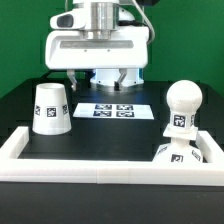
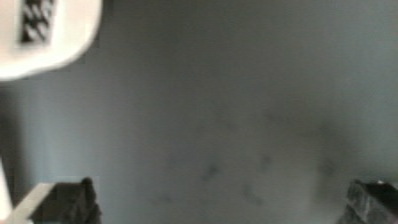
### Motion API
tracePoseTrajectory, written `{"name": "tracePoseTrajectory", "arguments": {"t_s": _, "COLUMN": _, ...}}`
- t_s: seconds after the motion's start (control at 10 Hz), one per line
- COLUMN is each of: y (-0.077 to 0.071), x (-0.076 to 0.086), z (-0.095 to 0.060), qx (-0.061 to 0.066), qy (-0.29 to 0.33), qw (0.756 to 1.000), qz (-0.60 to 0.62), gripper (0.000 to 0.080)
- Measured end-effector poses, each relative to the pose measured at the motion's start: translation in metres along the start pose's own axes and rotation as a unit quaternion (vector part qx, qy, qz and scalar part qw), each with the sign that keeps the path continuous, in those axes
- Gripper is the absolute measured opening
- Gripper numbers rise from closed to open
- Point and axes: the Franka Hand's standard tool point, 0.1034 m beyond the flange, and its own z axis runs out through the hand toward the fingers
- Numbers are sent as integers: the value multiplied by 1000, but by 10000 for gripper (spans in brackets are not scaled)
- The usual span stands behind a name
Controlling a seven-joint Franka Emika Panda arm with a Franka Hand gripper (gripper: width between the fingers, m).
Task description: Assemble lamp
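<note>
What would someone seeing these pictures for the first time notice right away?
Probably the round white bulb, standing upright on the exterior view's right, just inside the white rail-like frame that borders the black table. Next, the tapered white shade, rim down on the exterior view's left. Behind them the gripper hangs over bare black table, its fingers apart and holding nothing.

The shade [image 1: 51, 108] and bulb [image 1: 183, 105] look like smooth matt white plastic, as does the frame [image 1: 110, 168]. The table [image 1: 105, 135] is matt black; the marker board [image 1: 113, 109] looks papery.
</note>
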Motion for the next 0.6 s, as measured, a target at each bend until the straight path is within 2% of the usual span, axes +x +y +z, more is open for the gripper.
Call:
{"name": "tracePoseTrajectory", "arguments": {"t_s": 0.3, "y": 28, "x": -15, "z": -10, "qx": 1, "qy": -10, "qw": 1000, "qz": 14, "gripper": 699}}
{"name": "tracePoseTrajectory", "arguments": {"t_s": 0.6, "y": 48, "x": -20, "z": -14, "qx": -3, "qy": -7, "qw": 1000, "qz": 9, "gripper": 699}}
